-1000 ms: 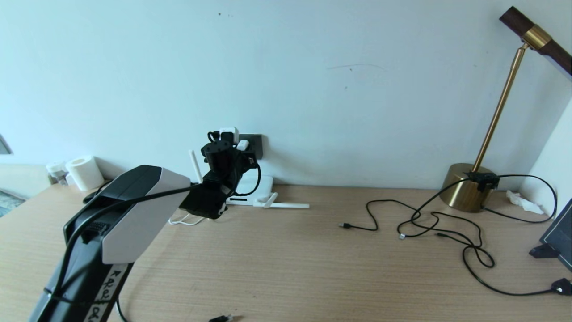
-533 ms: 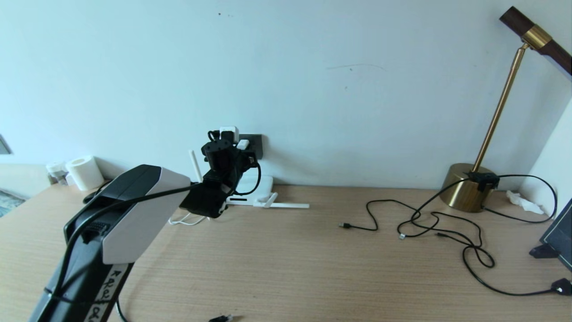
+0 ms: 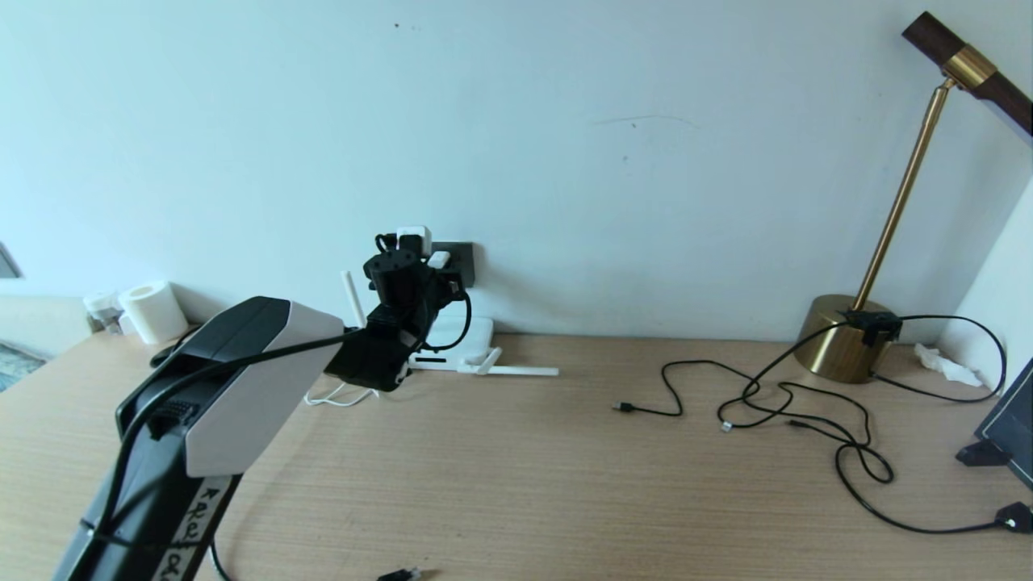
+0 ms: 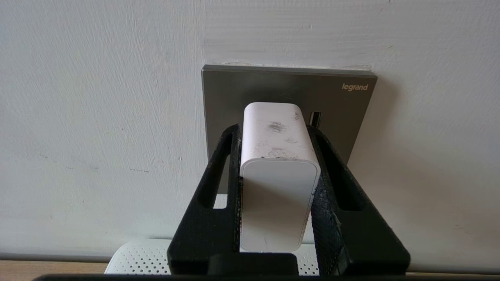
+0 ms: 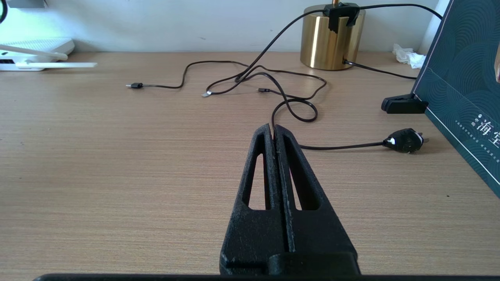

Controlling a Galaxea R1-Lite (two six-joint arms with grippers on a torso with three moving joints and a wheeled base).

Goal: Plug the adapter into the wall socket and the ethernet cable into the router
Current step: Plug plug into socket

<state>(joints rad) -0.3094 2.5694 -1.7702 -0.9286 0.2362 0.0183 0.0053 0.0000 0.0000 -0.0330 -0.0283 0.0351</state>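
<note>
White and scuffed with grey smudges, the small cube-shaped adapter (image 4: 278, 175) sits clamped between the two black fingers of the left tool (image 4: 275, 132), its far end pressed against the dark-grey square wall socket (image 4: 289, 88); whether its pins are fully seated is hidden behind its own body. "legrand" is printed in pale letters at the plate's corner. In the head view the arm's wrist blocks most of the socket (image 3: 463, 257) and of the adapter (image 3: 438, 259). The flat white router with stick antennas (image 3: 468, 332) lies on the wooden desk (image 3: 516, 476) just beneath, partly covered by the arm. Only the plug end of the black ethernet cable (image 3: 401, 574) shows, cut off at the near desk edge. Handwriting on a white label on the left forearm is not legible. The right tool (image 5: 273, 130) hangs low over the desk, fingers pressed together with nothing between them, near thin black USB cables (image 5: 250, 76) and a brass lamp base (image 5: 332, 39). Chinese characters on a dark teal box (image 5: 461, 82) are cut off. Compared with a second ago, nothing has visibly shifted.
</note>
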